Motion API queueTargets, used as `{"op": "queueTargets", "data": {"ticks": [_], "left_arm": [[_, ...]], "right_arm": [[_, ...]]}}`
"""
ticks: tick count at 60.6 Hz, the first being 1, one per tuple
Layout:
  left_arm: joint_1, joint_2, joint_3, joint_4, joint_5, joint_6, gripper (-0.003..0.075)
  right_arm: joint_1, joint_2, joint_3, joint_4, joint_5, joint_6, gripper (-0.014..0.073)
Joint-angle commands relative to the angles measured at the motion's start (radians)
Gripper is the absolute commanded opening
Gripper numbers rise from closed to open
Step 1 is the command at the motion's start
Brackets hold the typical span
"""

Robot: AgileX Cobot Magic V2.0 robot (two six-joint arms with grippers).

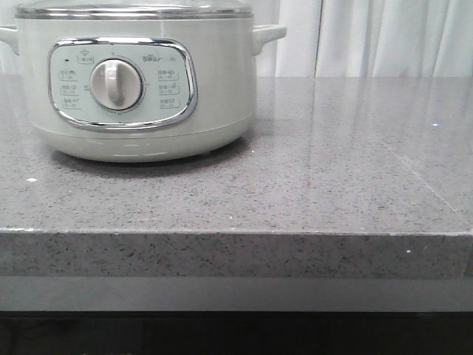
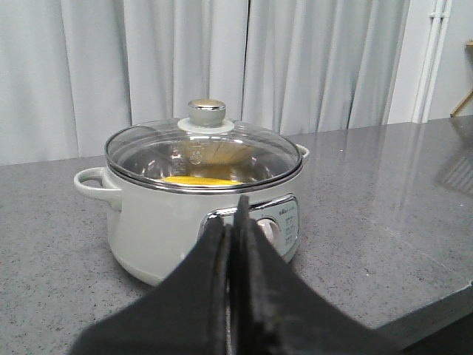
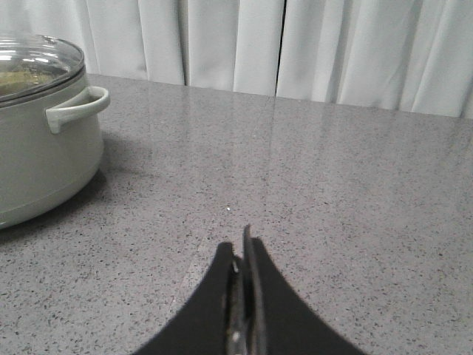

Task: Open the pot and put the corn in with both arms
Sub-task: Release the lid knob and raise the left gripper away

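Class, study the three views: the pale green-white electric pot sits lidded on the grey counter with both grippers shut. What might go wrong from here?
1. The pale green-white electric pot stands near the grey speckled counter edge; a push might shift it toward the edge.
2. The left gripper, shut, points at the dial panel; moving forward might bump it.
3. The steel-rimmed glass lid has only a small knob; it could slip.

Left black matte pincer (image 2: 233, 244) pressed closed and empty, right black matte pincer (image 3: 242, 277) likewise closed, holding nothing

A kitchen-like setup: speckled grey stone table (image 1: 332, 170), an electric pot (image 1: 214, 96), pale curtains (image 3: 295, 44) behind.
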State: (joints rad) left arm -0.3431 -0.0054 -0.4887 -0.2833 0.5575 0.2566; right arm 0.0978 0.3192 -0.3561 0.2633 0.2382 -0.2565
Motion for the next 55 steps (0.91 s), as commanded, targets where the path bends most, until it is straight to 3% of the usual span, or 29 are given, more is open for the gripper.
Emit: {"op": "queueTargets", "data": {"ticks": [1,17,28,33,55], "left_arm": [[-0.002,0.008,-0.023,-0.02,-0.078,0.004,-0.0018],[-0.002,0.008,-0.018,-0.015,-0.084,0.002,-0.0018],[-0.001,0.006,0.018,0.18,-0.131,-0.233,-0.0018],[0.002,0.006,0.04,0.212,-0.146,-0.25,-0.0018],[0.27,-0.024,0.198,0.237,-0.2,-0.25,-0.0018]], "right_arm": [[0.001,0.007,-0.027,0.003,-0.073,-0.008,-0.0068],[0.001,0.007,-0.027,0.003,-0.073,-0.008,-0.0068],[0.001,0.007,-0.027,0.003,-0.073,-0.008,-0.0068],[0.001,0.007,-0.027,0.003,-0.073,-0.008,-0.0068],[0.001,0.007,-0.027,0.003,-0.072,-0.008,-0.0068]]}}
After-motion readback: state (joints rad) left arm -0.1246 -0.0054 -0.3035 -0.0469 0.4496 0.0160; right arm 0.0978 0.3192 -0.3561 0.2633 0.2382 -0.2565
